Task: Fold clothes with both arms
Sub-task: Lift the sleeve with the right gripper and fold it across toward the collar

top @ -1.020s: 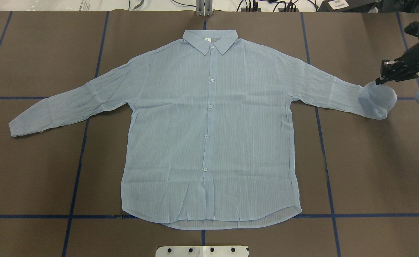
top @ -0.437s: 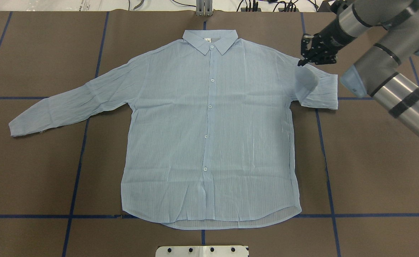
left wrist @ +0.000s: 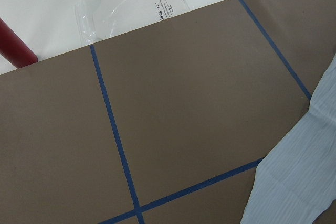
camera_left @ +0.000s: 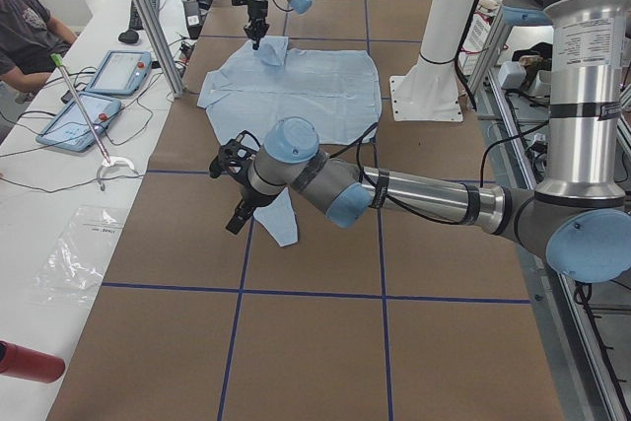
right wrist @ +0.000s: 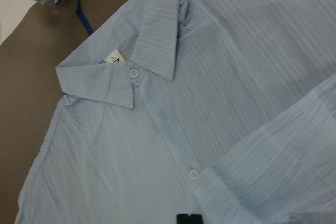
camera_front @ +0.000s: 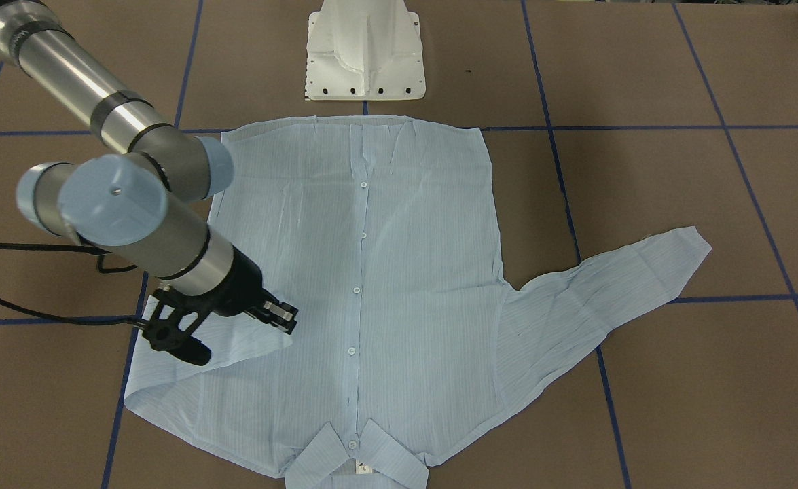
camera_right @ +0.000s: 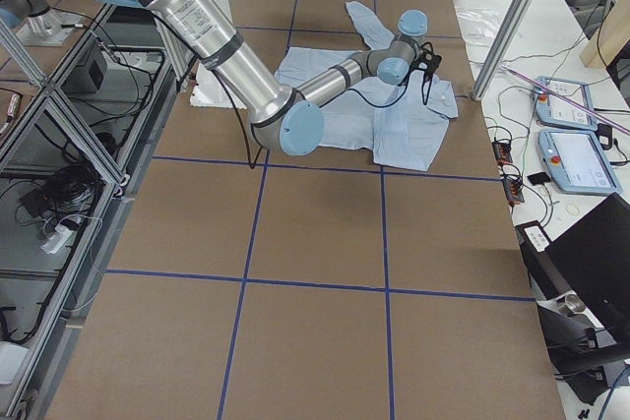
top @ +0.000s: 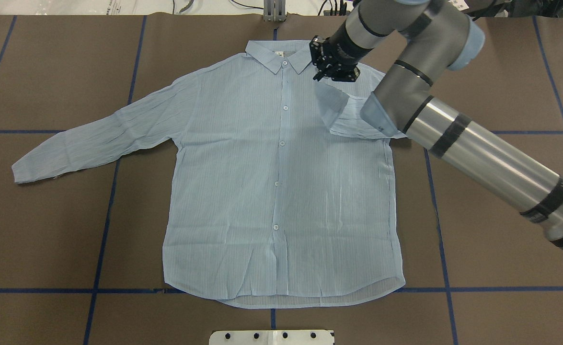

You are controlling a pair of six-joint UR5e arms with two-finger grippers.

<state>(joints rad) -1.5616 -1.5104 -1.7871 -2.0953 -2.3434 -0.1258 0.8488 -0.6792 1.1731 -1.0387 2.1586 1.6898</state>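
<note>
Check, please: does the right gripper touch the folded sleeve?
Touching. The overhead view shows the right gripper pinching the sleeve, whose end rises from the shirt up to its tips.

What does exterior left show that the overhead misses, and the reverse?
Only exterior left: the left arm, with the left gripper above the table by the flat sleeve, open or shut unclear; also a person and tablets. Only overhead: the buttons and collar, shown plainly. Both: the shirt and the right gripper pinching the folded sleeve over the chest, near the collar.
</note>
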